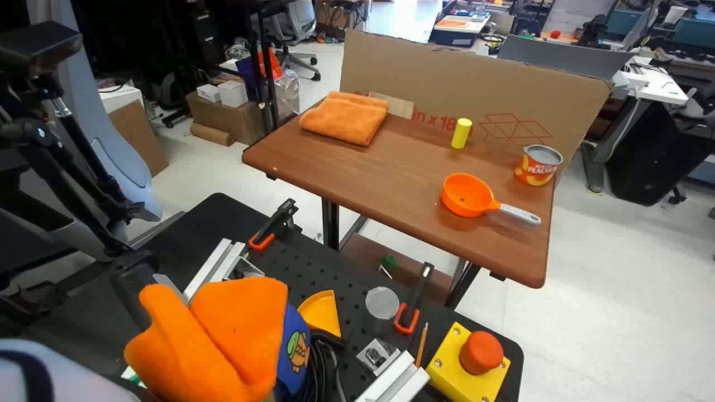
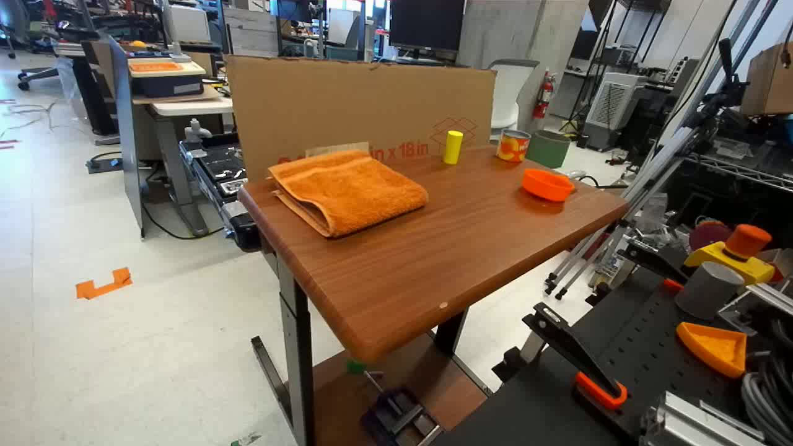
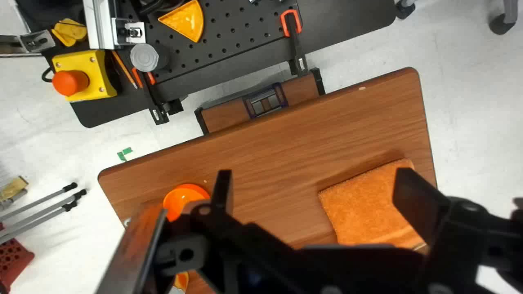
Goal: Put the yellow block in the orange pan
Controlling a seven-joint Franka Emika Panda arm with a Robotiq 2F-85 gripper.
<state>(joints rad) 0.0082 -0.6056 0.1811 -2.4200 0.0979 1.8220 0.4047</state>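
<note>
You're seeing the yellow block [image 1: 461, 133] standing upright on the table [image 1: 357, 173], bright yel., cyl., nr the edge by the cardboard [image 1: 475, 84]. Bare wood's lying btwn it & the orange pan [image 1: 465, 196], whose handle [image 1: 520, 213] is pointing twd the short edge. On your gripper [image 3: 312, 179], jaws are standing wide apart.

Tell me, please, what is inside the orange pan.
The orange pan shows only a small dark spot inside; the yellow block stands outside. In the wrist view, the gripper covers part of the pan.
</note>
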